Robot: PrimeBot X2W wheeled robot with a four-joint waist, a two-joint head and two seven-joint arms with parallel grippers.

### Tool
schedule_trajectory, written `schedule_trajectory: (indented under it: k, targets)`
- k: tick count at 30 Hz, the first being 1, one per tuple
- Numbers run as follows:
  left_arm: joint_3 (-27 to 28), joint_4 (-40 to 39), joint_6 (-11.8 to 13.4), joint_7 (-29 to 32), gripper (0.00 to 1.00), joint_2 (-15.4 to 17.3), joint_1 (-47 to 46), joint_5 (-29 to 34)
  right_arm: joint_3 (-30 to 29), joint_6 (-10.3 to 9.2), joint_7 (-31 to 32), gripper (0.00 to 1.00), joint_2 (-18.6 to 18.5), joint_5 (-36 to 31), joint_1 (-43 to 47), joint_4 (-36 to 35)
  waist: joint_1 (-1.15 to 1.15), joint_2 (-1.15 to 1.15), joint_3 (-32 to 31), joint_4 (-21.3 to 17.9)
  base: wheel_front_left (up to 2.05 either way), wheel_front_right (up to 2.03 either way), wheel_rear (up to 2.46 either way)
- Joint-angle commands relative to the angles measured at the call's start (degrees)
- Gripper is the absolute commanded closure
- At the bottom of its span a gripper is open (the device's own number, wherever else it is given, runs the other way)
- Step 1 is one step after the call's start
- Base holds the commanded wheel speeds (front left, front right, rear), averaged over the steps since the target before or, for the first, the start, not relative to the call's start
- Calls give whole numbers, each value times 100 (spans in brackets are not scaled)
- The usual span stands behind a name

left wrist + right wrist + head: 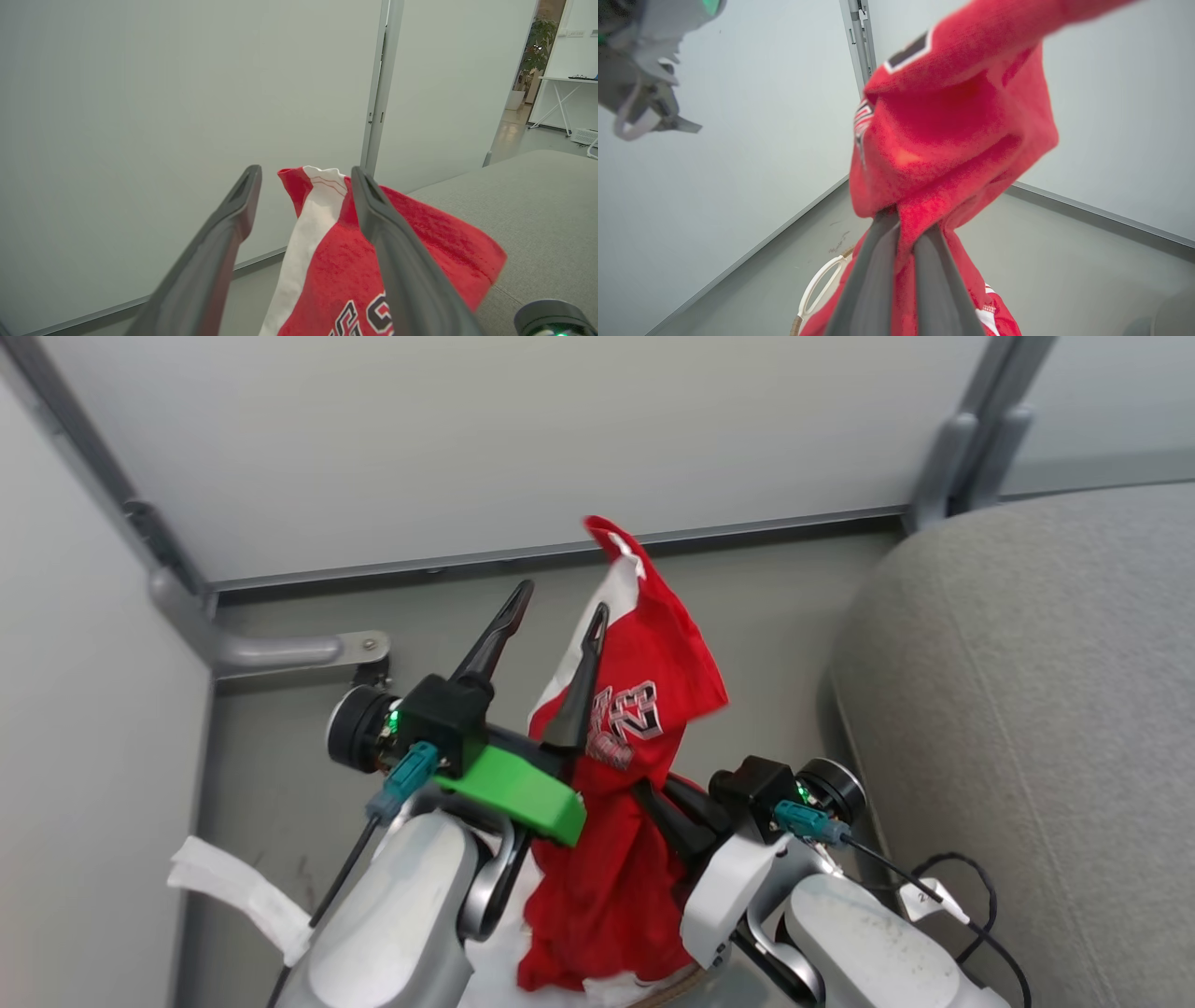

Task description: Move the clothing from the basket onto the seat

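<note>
Right wrist view: red white-striped jersey fabric (952, 126) is clamped by the right gripper (903, 224), raised (apparently to clear the rim of the white plastic basket (817, 276)); the left gripper (306, 175) is spread.

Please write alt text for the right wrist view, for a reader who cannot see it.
The right tool, shut, pinches a bright red jersey-like fabric garment, held up before pale wall panels. Below, a white plastic basket handle shows over grey floor.
</note>
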Motion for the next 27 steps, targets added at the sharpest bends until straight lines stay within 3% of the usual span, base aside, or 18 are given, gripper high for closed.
schedule_trajectory:
  k: [1, 17, 27]
  targets:
    - [125, 19, -46, 5, 0, 83, 148, 128, -27, -6, -29, 100, -13, -37, 132, -105, 0, 0, 45, -702, 0, 0, 0]
    - [1143, -7, -310, 5, 0, 182, 1006, 813, -468, -7, -29, 100, -13, -156, 834, -922, 0, 0, 186, -3070, 0, 0, 0]
    - [922, 235, -452, 4, 0, 78, 855, 905, -1363, -6, -29, 100, -3, -762, 1079, -1583, 0, 0, 469, -3231, 0, 0, 0]
